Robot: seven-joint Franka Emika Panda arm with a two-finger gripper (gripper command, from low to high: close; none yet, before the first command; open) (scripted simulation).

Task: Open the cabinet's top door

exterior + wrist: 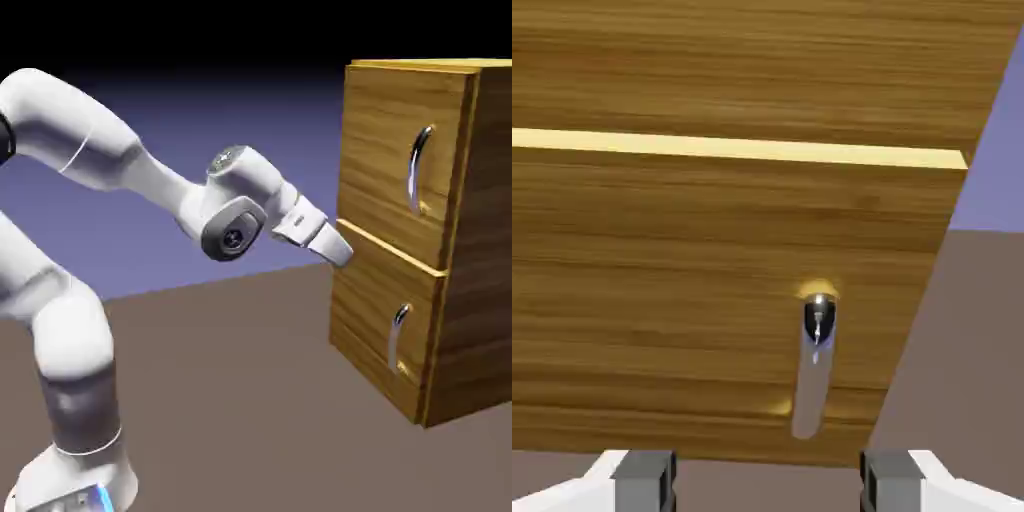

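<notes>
The cabinet point(420, 230) is standing on the table point(240, 400), well to the side of the arm's base. Its top door point(400, 150) is sitting flush with the cabinet front, closed, its long silver handle point(420, 170) running vertically near the door's far edge. The lower door point(385, 335) is sitting directly beneath, also closed, with a shorter handle point(398, 340).

The arm point(120, 160) is reaching toward the cabinet, and the gripper point(335, 243) is hovering just before the cabinet's near front edge, level with the seam between the two doors, apart from the wood.

In the hand view the fingertips point(647, 478) are standing apart with nothing between them. That view is facing the lower door point(692, 320) and its handle point(812, 365), with the pale seam point(732, 148) above.
</notes>
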